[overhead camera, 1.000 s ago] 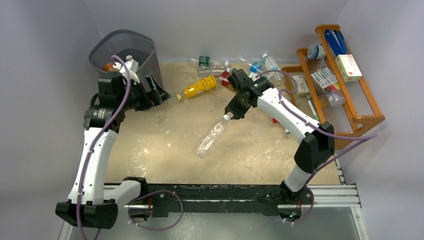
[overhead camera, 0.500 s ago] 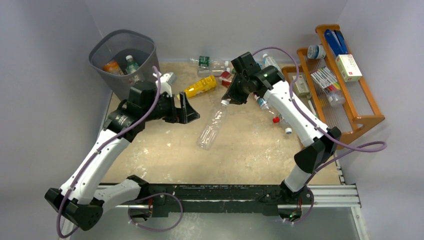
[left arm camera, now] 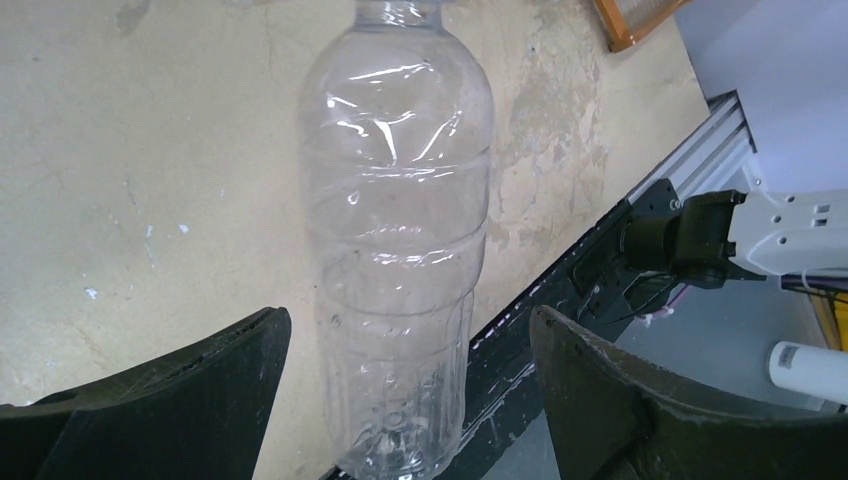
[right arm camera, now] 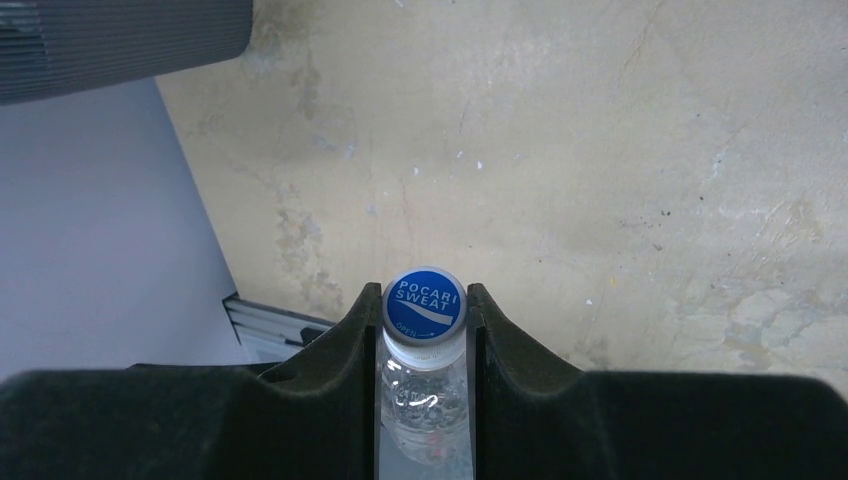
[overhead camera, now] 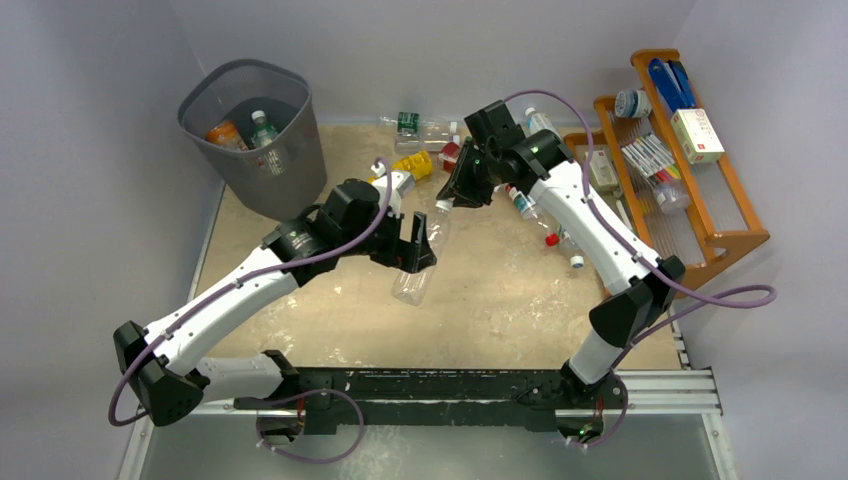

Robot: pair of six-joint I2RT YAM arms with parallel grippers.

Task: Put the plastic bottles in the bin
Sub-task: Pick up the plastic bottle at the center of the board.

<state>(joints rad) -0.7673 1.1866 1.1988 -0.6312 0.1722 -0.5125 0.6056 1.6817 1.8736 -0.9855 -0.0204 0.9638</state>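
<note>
A large clear plastic bottle (overhead camera: 413,283) hangs tilted above the table. My right gripper (overhead camera: 447,200) is shut on its neck, just under the blue cap (right arm camera: 424,305). My left gripper (overhead camera: 420,250) is open, with one jaw on each side of the bottle's lower body (left arm camera: 400,240) and not touching it. The dark grey bin (overhead camera: 240,72) stands at the far left and holds an orange bottle (overhead camera: 224,133) and a green-labelled bottle (overhead camera: 263,129). Several more bottles lie along the back edge, among them a yellow one (overhead camera: 418,166) and a clear one (overhead camera: 412,123).
An orange wooden rack (overhead camera: 700,170) with boxes and pens stands at the right. Small bottles and caps (overhead camera: 552,240) lie beside the right arm. The black rail (overhead camera: 450,385) runs along the near edge. The bin's ribbed wall (right arm camera: 120,40) shows top left in the right wrist view.
My left arm has swung right from the bin to the hanging bottle and now brackets its lower part. My right gripper has carried the bottle slightly left and back.
</note>
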